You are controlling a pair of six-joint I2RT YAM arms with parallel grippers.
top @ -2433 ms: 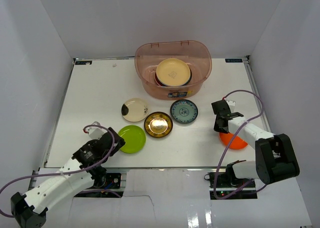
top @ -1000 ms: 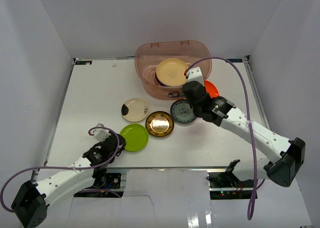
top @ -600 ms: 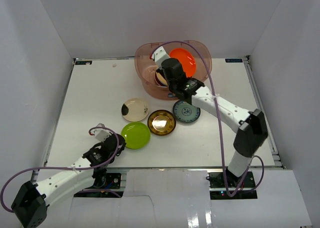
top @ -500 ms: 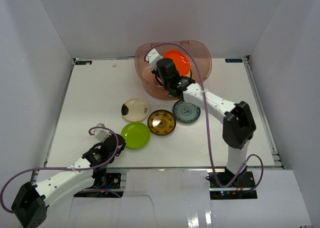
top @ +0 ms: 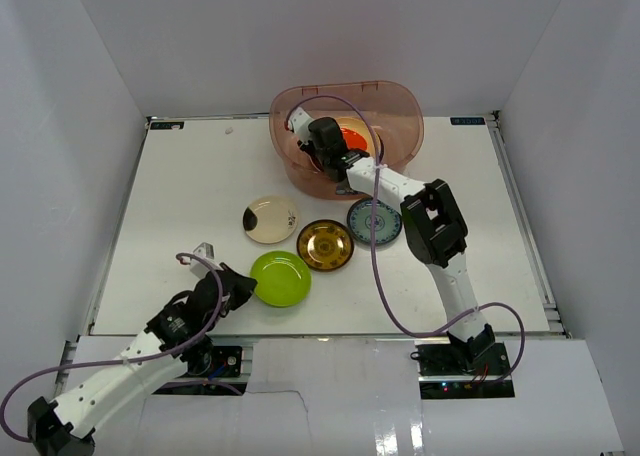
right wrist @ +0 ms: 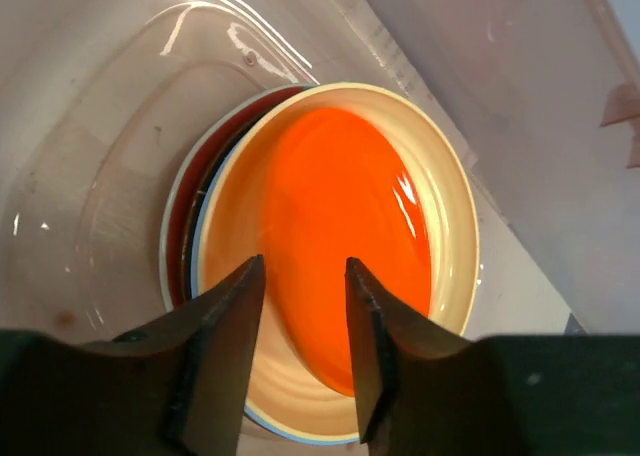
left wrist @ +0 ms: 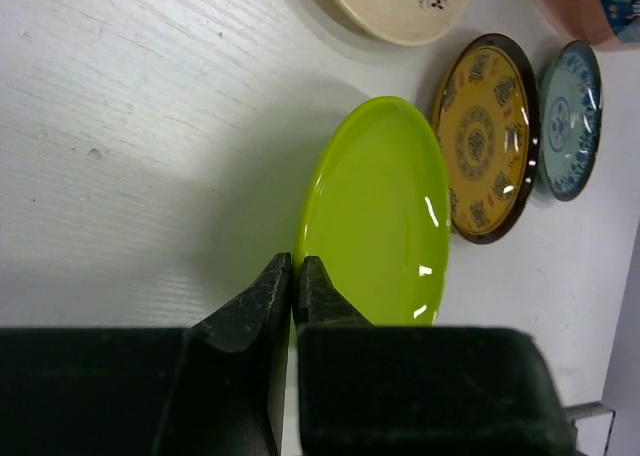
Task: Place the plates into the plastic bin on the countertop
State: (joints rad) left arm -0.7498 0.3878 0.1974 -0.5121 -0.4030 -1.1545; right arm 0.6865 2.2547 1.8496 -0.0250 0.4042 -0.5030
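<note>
The orange plate (right wrist: 340, 226) is lying inside the plastic bin (top: 400, 141), nested in a tan plate (right wrist: 455, 266). That plate is topping a stack whose red and blue rims are peeking out at the left, and only the right wrist view is showing this. The right gripper (right wrist: 303, 271) is hanging over the stack with its fingers parted, holding nothing. From overhead, the bin is sitting at the far middle of the countertop (top: 180, 186).

Nearer the arms, the left wrist view is revealing what the overhead view hides: the left gripper (left wrist: 296, 276) is pinching the near rim of the lime green plate (left wrist: 380, 216). Just beside it the gold plate (left wrist: 485, 136) is lying, then the teal patterned plate (left wrist: 570, 116), with the cream plate (left wrist: 400, 1) farther back.
</note>
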